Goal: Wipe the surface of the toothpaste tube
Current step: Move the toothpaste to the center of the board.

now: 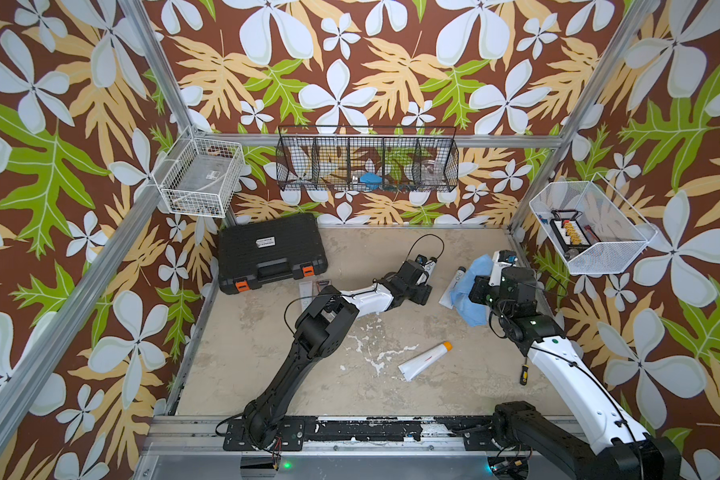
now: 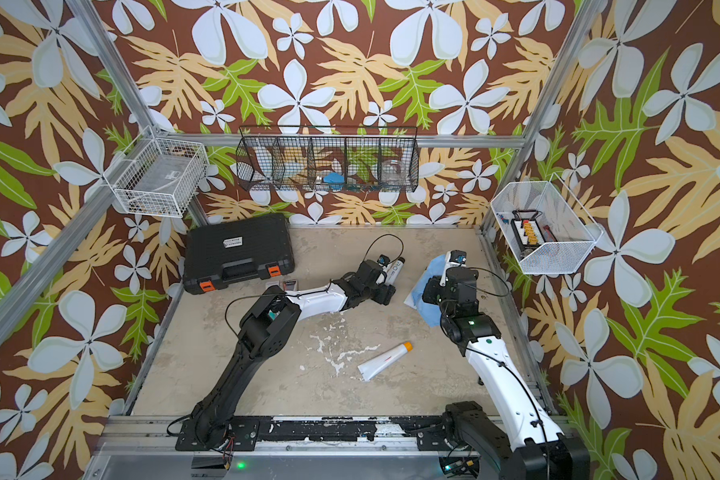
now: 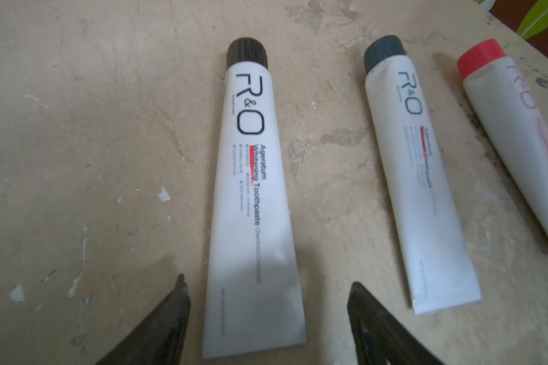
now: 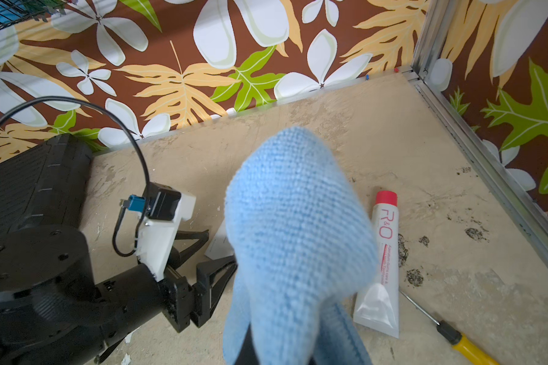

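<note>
Toothpaste in a white plastic tube with a black screw cap (image 3: 250,189) is lying flat on the mottled beige tabletop (image 3: 76,126), towards the back. Its crimped end is sitting between the spread fingers of the left gripper (image 3: 268,281) without touching them. A grey-capped white tube (image 3: 421,177) and a red-capped white tube (image 3: 519,142) are lying just beside it. The right gripper (image 1: 474,291), near them, is pinching a light blue microfibre cloth (image 4: 298,237) in closed jaws.
</note>
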Robot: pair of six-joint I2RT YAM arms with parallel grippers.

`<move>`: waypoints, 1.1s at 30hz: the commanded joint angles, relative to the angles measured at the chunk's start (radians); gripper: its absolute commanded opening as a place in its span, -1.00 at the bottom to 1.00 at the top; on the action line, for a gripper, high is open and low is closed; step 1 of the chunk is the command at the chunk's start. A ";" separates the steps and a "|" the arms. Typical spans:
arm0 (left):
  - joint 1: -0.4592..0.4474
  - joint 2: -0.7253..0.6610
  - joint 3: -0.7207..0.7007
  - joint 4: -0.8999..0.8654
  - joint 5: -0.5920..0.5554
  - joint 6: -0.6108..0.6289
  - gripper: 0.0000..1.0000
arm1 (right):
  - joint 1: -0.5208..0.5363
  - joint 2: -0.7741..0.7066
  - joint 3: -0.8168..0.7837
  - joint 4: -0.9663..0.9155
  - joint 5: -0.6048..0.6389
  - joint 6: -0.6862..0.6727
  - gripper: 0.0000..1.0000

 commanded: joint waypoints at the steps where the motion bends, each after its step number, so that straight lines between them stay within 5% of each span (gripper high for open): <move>1: -0.001 0.038 0.059 -0.056 -0.027 0.034 0.60 | 0.000 -0.001 0.003 -0.002 -0.010 -0.002 -1.00; 12: -0.001 0.161 0.249 -0.165 -0.051 0.046 0.50 | 0.000 -0.012 0.012 -0.009 -0.014 -0.001 -1.00; 20: 0.000 0.170 0.280 -0.173 -0.036 0.041 -0.01 | 0.000 -0.023 0.018 -0.021 -0.007 0.003 -1.00; 27: 0.001 0.151 0.254 -0.173 -0.029 0.040 -0.22 | 0.000 -0.029 0.015 -0.021 -0.008 -0.002 -1.00; 33: 0.001 0.041 0.095 -0.104 -0.049 0.046 -0.35 | 0.001 -0.020 0.020 -0.015 -0.022 -0.003 -1.00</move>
